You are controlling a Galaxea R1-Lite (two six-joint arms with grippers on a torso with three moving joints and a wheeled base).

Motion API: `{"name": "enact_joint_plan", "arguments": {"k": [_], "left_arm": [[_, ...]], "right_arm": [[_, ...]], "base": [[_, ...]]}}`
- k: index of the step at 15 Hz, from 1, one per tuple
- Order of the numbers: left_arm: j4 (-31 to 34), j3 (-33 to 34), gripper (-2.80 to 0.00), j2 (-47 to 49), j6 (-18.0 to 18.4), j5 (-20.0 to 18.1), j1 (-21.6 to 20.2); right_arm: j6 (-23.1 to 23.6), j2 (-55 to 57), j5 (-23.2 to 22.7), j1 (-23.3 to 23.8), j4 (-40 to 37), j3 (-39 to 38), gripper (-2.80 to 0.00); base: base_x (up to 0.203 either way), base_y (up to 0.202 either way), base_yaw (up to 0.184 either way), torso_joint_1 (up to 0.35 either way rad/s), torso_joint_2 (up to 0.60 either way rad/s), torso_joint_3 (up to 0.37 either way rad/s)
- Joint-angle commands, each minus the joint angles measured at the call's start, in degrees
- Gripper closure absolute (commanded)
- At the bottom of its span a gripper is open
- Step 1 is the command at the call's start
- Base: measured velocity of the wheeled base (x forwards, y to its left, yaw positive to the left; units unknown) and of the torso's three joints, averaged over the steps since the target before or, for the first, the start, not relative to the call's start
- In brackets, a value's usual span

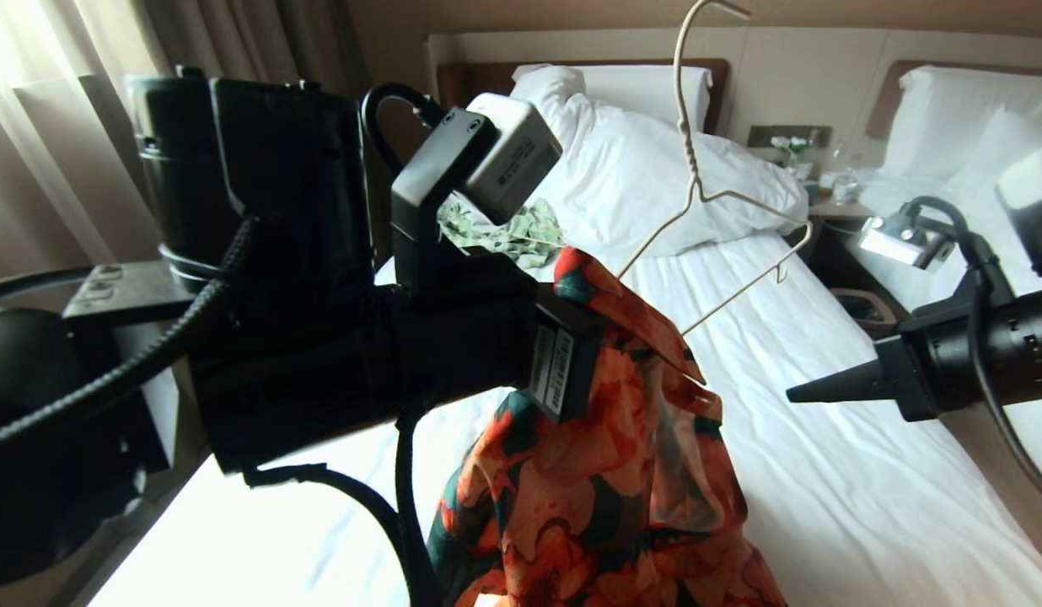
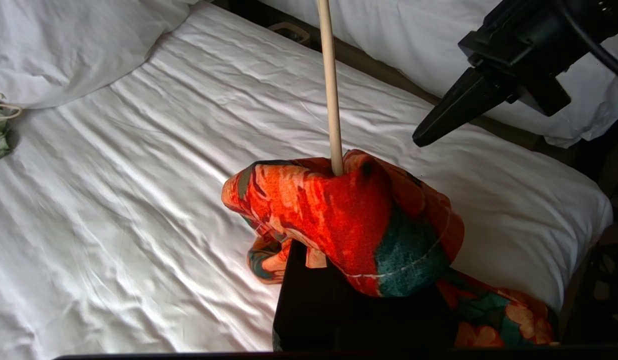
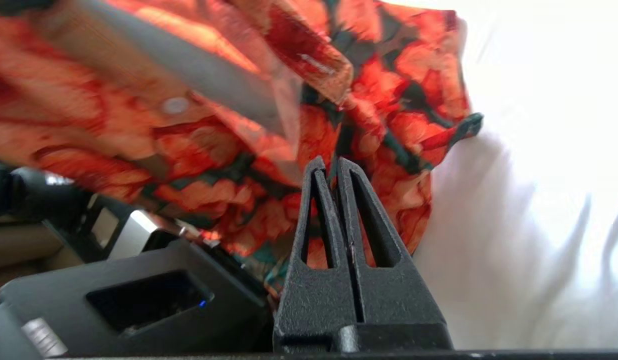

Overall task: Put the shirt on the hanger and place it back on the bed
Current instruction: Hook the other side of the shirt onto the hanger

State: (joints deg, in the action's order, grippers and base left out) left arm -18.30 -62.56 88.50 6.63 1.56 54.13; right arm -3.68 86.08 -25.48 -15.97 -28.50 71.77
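Curtains are hanging at the far left, and the left gripper [image 1: 609, 337] is reaching in from there, its fingers buried in cloth and clamped on the shirt [image 1: 622, 472] and, by the look of it, on the hanger [image 1: 698, 181] within. The shirt is draping from that grip in a bunch above the near half of the bed [image 1: 833, 472], its tail falling toward the near edge. The hanger is rising out of the cloth with its long axis nearly upright, hook [image 1: 708, 10] pointing up and toward the far wall, and one bare shoulder wire is slanting down to the right. Behind it a green-and-white shirt [image 1: 512, 232] is lying by the duvet [image 1: 656, 181]. Further right, the right gripper [image 1: 795, 394] is hovering beside the shirt with its fingers pressed together on nothing, tips aiming left at the cloth.

Judging from this, the dressing step is only part done: just one end of the hanger is sitting inside the shirt. Doing it well probably means the left gripper keeping the wire steady while the right opens, pinches the collar or far shoulder, and draws it over the bare wire without dragging the cloth off the covered end.
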Motion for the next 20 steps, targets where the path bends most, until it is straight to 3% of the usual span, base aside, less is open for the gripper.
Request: {"name": "enact_joint_plan", "arguments": {"k": [1,2,3,6,12,13,19,20], "left_arm": [[-0.16,-0.19,0.00,0.15,0.05,-0.06,-0.07],[-0.16,-0.28,0.00,0.24,0.05,-0.07,-0.03],[-0.16,-0.37,0.00,0.18,0.05,-0.07,0.01],[-0.08,-0.41,0.00,-0.32,0.05,-0.02,-0.16],[0.08,-0.12,0.00,-1.39,0.05,0.11,-0.16],[0.19,-0.10,0.00,-1.42,0.05,0.16,-0.22],[0.15,1.31,0.00,-2.30,-0.13,0.18,-0.87],[-0.02,2.81,0.00,-2.38,-0.21,0.13,-1.69]], "right_arm": [[-0.02,3.12,0.11,-0.92,4.03,-2.88,0.00],[-0.02,4.65,0.82,-1.42,7.30,-5.11,0.00],[-0.29,5.99,1.27,-2.09,11.13,-6.81,-2.80],[-0.90,9.80,1.69,-5.87,23.33,-10.55,-2.80],[-0.97,14.59,4.10,-9.37,31.69,-9.48,-2.80],[-1.09,14.73,4.39,-9.69,31.49,-9.01,0.00],[-4.52,14.61,4.31,-10.09,31.87,-9.26,0.00],[-7.12,14.14,4.24,-9.49,31.85,-9.09,0.00]], "base": [[0.000,0.000,0.000,0.000,0.00,0.000],[0.000,0.000,0.000,0.000,0.00,0.000],[0.000,0.000,0.000,0.000,0.00,0.000],[0.000,0.000,0.000,0.000,0.00,0.000],[0.000,0.000,0.000,0.000,0.00,0.000],[0.000,0.000,0.000,0.000,0.00,0.000],[0.000,0.000,0.000,0.000,0.00,0.000],[0.000,0.000,0.000,0.000,0.00,0.000]]}}
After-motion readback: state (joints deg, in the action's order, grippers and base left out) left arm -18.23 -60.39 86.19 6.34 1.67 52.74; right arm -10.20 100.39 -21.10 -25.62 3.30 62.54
